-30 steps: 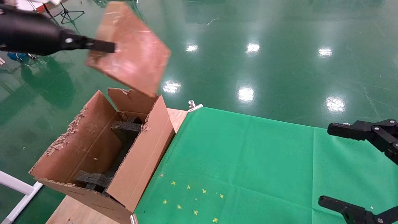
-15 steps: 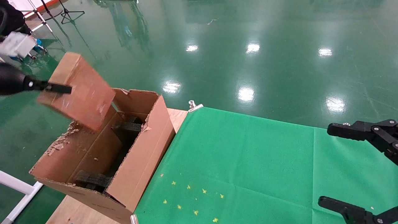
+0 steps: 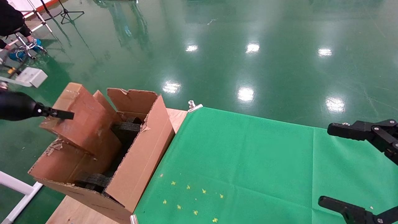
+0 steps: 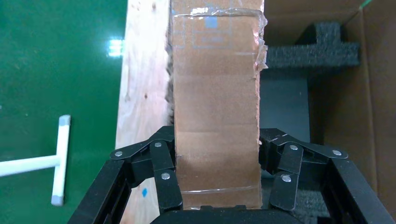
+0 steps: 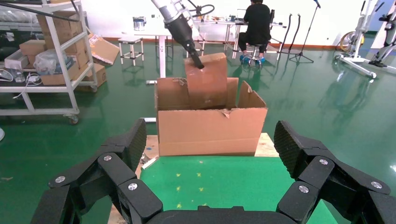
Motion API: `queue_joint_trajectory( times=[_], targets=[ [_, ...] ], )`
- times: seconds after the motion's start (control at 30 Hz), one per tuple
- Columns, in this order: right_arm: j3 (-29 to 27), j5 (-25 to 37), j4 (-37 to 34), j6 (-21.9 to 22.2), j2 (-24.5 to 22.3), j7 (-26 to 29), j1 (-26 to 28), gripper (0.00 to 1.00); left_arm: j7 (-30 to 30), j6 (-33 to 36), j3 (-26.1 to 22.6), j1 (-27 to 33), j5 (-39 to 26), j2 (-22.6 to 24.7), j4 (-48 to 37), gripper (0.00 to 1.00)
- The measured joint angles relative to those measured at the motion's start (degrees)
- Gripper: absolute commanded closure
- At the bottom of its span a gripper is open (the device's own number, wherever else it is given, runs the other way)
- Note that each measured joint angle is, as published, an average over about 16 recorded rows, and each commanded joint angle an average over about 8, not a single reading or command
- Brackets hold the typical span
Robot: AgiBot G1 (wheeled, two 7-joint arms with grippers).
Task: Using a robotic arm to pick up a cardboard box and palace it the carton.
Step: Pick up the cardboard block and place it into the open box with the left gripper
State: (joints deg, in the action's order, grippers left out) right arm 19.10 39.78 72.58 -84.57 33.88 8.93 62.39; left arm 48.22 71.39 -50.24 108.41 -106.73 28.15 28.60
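**A:** Left pincer (image 4: pixel 217 186) clamped on the cardboard box (image 3: pixel 82 119), one finger on each broad face, and the box hangs tilted over the carton (image 3: pixel 141 155), its lower end already dipped between the flaps.

**B:** Where's the carton sitting?

**A:** On the bare wooden end of the worktop (image 3: pixel 175 116), just beside the green cloth (image 3: pixel 248 161). Right pincer (image 3: pixel 357 168) is parked over the cloth's far side, fingers spread wide, nothing in them.

**B:** How does that box look to handle?

**A:** Light, I'd judge, and stiff enough; the faces aren't bowing under the squeeze. But the tape looks smooth, so it could slip. Gripping by the broad faces near one end, as here, seems sensible.

**B:** What do the other views add?

**A:** The left wrist view looks straight down the box and shows black foam blocks (image 4: pixel 313 49) waiting below, plus the taped top edge. The head view hides most of that grip. The right wrist view gives the side-on picture: the robotic arm (image 5: pixel 180 25) slanting down, the box poking above the carton's rim.
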Motion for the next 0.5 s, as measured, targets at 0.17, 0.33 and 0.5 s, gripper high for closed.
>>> queue_joint_trajectory(
  times=[0.17, 0.33, 0.5],
  targets=[
    [0.01, 0.0, 0.0, 0.0, 0.0, 0.0, 0.0, 0.0, -1.97, -0.34, -0.63, 0.25, -0.85, 1.91, -4.19, 1.0],
    [0.01, -0.01, 0.0, 0.0, 0.0, -0.01, 0.0, 0.0, -3.25, -0.77, -1.21, 0.38, -1.73, 3.63, -7.86, 1.0],
    [0.02, -0.01, 0.0, 0.01, -0.01, -0.01, 0.0, 0.0, -4.1, -1.61, -1.56, -0.18, -2.15, 5.2, -11.38, 1.0]
  ],
)
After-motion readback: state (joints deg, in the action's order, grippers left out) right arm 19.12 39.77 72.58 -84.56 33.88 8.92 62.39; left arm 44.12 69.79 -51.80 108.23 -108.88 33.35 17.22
